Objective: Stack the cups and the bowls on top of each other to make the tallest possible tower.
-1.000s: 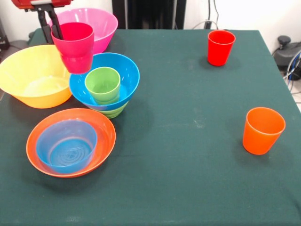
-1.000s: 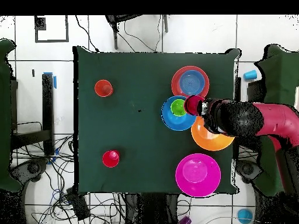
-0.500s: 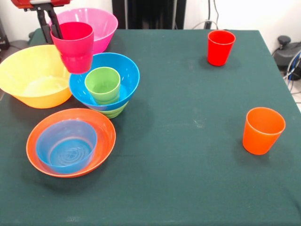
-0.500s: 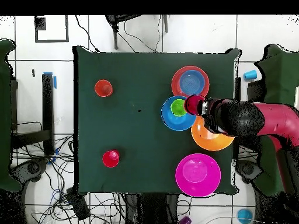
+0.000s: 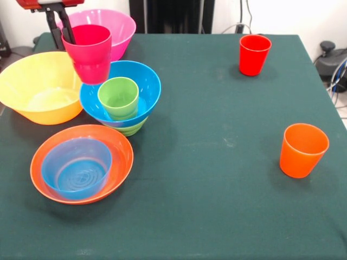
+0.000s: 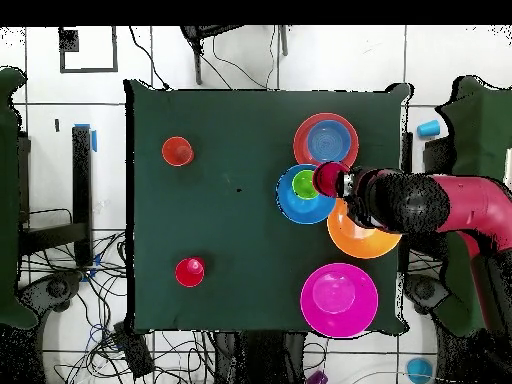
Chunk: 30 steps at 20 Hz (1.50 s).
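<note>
My gripper is shut on the rim of the magenta-pink cup, which hangs in the air just left of the tower. The tower is a light green cup upright in the wide blue bowl, which sits on the small green bowl. From overhead, the held magenta-pink cup hangs beside the green cup, over the blue bowl's rim. A red cup and an orange cup stand alone on the right.
The big yellow-orange bowl lies left of the tower and the big pink bowl behind it. A shallow orange-red bowl in front holds the small translucent blue bowl. The table is covered in dark green cloth.
The gripper and the magenta-pink cup have shifted slightly toward the blue bowl. Nothing else has moved.
</note>
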Available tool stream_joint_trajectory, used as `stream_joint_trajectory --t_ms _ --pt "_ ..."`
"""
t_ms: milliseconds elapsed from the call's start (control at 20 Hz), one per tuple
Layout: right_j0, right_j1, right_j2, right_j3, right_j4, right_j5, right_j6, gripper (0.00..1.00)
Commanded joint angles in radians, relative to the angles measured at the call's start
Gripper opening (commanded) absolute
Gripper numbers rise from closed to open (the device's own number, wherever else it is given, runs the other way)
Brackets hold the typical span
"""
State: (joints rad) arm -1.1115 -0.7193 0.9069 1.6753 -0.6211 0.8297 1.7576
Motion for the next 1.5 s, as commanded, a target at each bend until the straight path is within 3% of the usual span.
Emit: stream_joint_trajectory --t_ms 50,950,1350,1500 --pt "0.014 0.002 0.019 0.052 -0.006 0.121 -0.294 0.00" --pt "-0.027 0.007 0.040 0.069 -0.019 0.124 -0.321 0.00" --pt "-0.020 0.016 0.030 0.067 -0.044 0.111 -0.310 0.00" --pt "-0.049 0.020 0.031 0.099 -0.075 0.072 -0.335 0.00"
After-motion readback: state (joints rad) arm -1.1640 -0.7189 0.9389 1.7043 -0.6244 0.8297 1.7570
